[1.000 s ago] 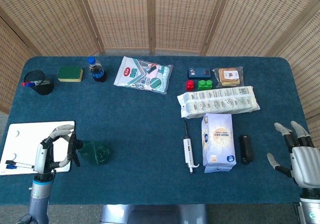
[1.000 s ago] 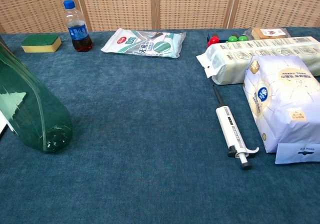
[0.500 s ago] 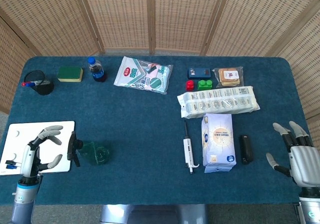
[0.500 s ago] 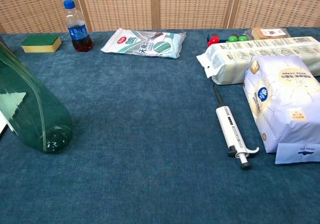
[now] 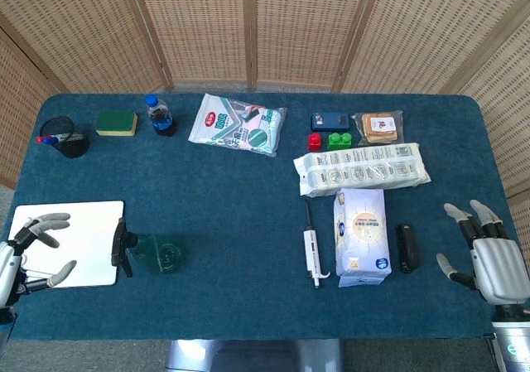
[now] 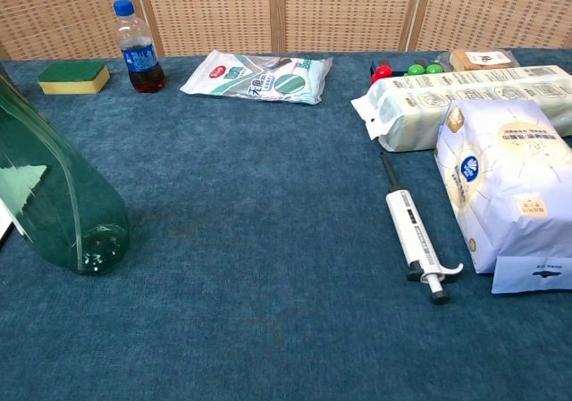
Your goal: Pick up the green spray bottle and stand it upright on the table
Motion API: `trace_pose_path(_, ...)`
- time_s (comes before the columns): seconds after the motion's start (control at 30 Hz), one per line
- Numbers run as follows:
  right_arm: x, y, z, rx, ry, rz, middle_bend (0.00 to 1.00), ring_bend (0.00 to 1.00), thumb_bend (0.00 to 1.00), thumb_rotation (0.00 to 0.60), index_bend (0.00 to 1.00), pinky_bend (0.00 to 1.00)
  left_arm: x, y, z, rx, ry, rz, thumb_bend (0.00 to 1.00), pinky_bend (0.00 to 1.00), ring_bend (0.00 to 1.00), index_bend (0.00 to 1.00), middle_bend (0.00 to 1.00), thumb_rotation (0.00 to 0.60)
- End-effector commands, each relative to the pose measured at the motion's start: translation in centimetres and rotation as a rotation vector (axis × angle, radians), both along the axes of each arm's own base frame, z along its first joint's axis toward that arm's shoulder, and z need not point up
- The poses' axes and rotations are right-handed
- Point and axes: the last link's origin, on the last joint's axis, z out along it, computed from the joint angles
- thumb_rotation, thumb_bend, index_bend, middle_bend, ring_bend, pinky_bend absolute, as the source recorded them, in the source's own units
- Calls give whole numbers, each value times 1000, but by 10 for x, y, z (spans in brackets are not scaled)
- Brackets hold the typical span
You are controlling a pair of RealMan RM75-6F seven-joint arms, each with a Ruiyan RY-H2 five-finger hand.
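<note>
1. Bottle [image 5: 153, 254]: the green spray bottle stands near the table's front left, beside a white board [image 5: 70, 241].
2. It looks clear, hard, light and slippery; grab its wide middle.
3. Left hand [image 5: 25, 256] and right hand [image 5: 487, 256] are spread wide, holding nothing.

Head view: high, looking down, whole table [image 5: 248, 223]. Chest view: low, close, same tabletop.

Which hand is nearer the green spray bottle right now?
Left. The left hand sits just left of the green spray bottle, apart from it; the right hand is across the table.
</note>
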Motion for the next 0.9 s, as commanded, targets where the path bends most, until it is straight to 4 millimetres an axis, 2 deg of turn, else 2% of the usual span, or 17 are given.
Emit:
trace_pose_path(0.03,-1,-1,-1,15,15,-4,260,57,349,600,138,135,-6,-11,19,-32,187,107,285,500,249,312,298,397)
trace_pose_path(0.2,-4,-1,0,22,52,-14,260,55,351,600,139,135,-8,-20,36,-75,400,186,285,476,227,317,289,424)
trace_pose_path(0.33,-7,0,3,12,98,-20,260,54,349,600,142,134,-7,-26,42,-73,519,223,285,461,225,317,283,437)
trace_pose_path(0.5,-12,3,5,-13,137,-26,260,54,350,600,147,124,-9,-30,43,-32,573,253,285,453,221,325,274,466)
trace_pose_path(0.67,-12,3,5,-22,158,-20,260,53,349,600,150,123,-9,-29,41,-30,615,268,285,453,220,325,280,465)
trace_pose_path(0.9,-14,4,3,-19,156,-28,260,51,349,600,150,122,-7,-26,40,-8,604,271,285,453,221,326,285,485)
